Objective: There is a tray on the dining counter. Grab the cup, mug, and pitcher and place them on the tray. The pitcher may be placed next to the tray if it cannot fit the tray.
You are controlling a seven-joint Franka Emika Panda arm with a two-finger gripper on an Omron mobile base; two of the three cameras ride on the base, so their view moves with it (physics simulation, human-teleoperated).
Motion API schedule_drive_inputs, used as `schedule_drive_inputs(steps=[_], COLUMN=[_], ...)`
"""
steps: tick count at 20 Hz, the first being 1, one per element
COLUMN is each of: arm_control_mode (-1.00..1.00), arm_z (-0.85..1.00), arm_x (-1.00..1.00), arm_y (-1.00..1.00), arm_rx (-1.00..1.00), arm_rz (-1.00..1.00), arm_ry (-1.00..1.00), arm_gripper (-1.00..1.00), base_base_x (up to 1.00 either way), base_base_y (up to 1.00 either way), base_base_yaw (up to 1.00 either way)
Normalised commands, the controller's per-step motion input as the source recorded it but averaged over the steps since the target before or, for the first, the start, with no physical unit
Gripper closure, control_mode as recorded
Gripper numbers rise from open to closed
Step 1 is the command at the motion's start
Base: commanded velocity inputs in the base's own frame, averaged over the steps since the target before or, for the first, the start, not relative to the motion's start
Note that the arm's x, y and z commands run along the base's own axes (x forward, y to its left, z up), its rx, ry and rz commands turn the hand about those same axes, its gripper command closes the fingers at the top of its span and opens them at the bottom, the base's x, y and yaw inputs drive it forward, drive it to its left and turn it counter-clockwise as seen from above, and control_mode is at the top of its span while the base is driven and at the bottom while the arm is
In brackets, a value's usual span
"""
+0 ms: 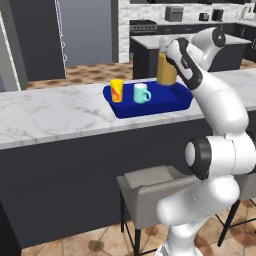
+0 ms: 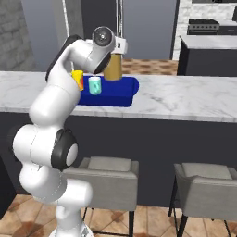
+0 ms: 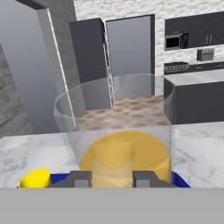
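The pitcher's (image 1: 166,70) right side and handle are covered by the arm in the left base view; its top is cut by the wrist in the right base view. The hand (image 3: 112,178) is seen merely as two tips flanking the pitcher's handle; contact cannot be judged. The tray's (image 2: 121,95) left end and part of the cup (image 2: 77,78) are hidden behind the arm. In the hand view the cup is cut off below, and the tray is reduced to blue slivers.
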Motion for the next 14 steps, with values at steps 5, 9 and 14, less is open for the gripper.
schedule_drive_inputs(steps=[5,9,14], arm_control_mode=[-1.0,-1.0,-1.0], arm_z=[-0.34,-0.2,-0.27], arm_x=[0.1,0.21,0.23], arm_y=[0.0,-0.05,-0.02], arm_rx=[0.0,0.02,0.0], arm_rz=[0.0,0.0,0.0], arm_ry=[-0.01,-0.02,-0.01], arm_gripper=[1.0,1.0,1.0], base_base_x=[0.0,0.0,0.0], base_base_y=[0.0,0.0,0.0], base_base_yaw=[0.0,0.0,0.0])
